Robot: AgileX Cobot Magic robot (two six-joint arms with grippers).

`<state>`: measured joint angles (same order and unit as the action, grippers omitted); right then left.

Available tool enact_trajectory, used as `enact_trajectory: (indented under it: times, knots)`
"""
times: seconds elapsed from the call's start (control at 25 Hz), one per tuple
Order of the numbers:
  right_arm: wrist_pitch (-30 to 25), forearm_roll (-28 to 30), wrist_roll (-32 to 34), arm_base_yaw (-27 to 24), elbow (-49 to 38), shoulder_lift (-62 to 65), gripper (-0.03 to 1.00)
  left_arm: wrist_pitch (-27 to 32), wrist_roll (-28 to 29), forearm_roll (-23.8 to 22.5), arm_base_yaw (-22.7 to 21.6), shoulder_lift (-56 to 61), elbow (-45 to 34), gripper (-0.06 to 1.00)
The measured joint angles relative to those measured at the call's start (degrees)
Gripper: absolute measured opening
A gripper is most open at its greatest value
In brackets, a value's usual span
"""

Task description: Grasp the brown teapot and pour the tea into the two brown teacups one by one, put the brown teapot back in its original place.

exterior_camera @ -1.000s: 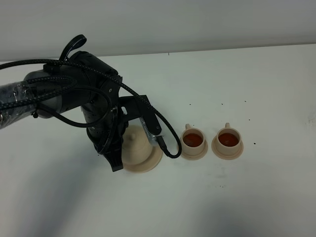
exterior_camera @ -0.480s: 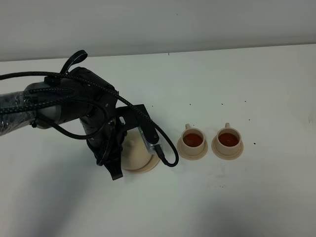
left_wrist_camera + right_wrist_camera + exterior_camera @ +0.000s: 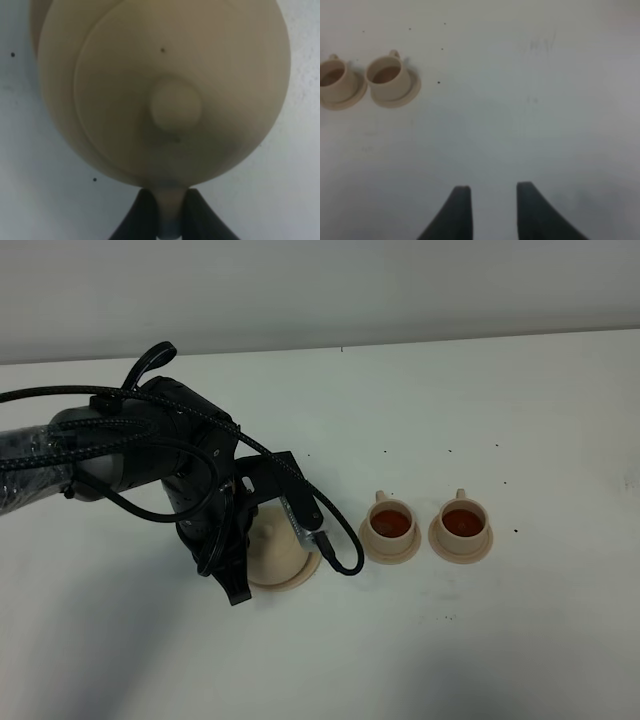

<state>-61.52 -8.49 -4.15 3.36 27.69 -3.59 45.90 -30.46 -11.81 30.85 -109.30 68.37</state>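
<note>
The brown teapot (image 3: 278, 546) stands upright at the left of the table, its base on the wide saucer (image 3: 303, 576) that is its original place. In the left wrist view its domed lid and knob (image 3: 175, 106) fill the frame. My left gripper (image 3: 170, 220) is shut on the teapot's handle, one dark finger (image 3: 141, 217) on each side. The two brown teacups (image 3: 391, 524) (image 3: 463, 521) sit on small saucers to the teapot's right, both holding reddish-brown tea. My right gripper (image 3: 490, 210) is open over bare table, away from the cups (image 3: 387, 75).
The white table (image 3: 520, 620) stretches to the right and front of the cups, with small dark specks on it. The left arm and its looping cable (image 3: 340, 540) hang close to the nearer cup. A pale wall runs along the back.
The left arm and the teapot have shifted slightly left and toward the front over the first half second, then held still. The cups and the right gripper have not moved.
</note>
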Motion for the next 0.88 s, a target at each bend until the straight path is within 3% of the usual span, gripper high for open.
enact_trajectory:
  times: [0.4,0.88]
  knots:
    - [0.00,0.00,0.00,0.00,0.00,0.00,0.24,-0.06,1.72,0.00,0.00,0.00,0.00,0.28]
    - [0.00,0.00,0.00,0.00,0.00,0.00,0.24,-0.06,1.91,0.27,0.00,2.35,0.00,0.29]
